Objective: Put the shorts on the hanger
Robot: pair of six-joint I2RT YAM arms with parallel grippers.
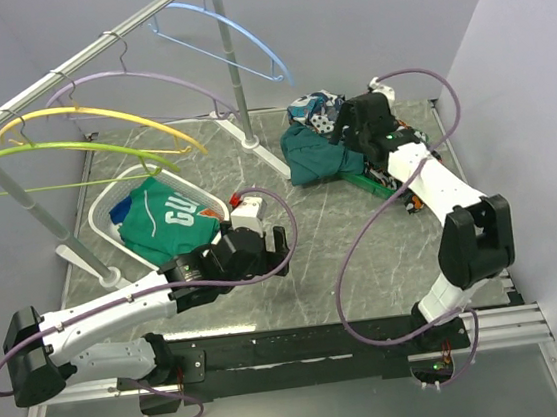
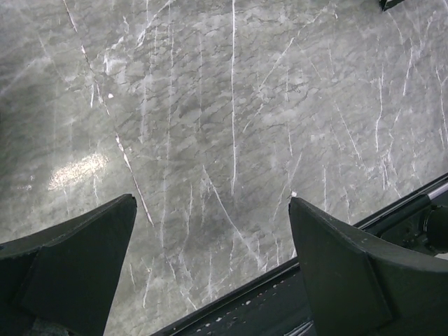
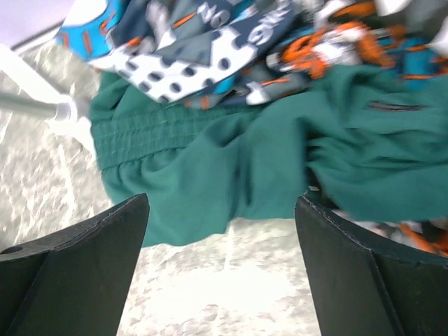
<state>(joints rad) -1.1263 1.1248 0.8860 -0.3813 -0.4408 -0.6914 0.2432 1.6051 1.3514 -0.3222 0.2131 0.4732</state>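
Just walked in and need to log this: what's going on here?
The right gripper, open, hovers just over the dark teal shorts lying at the far right of the table, nothing gripped yet. The left gripper is open over bare table. The light-blue hanger hangs on the rail with nothing on it.

We see a grey marbled worktop [image 1: 364, 249]. At its far right the shorts [image 1: 315, 154] lie crumpled, touching the patterned clothes [image 1: 315, 109] behind them. A white basket [image 1: 109, 226] sits on its left side, well apart.
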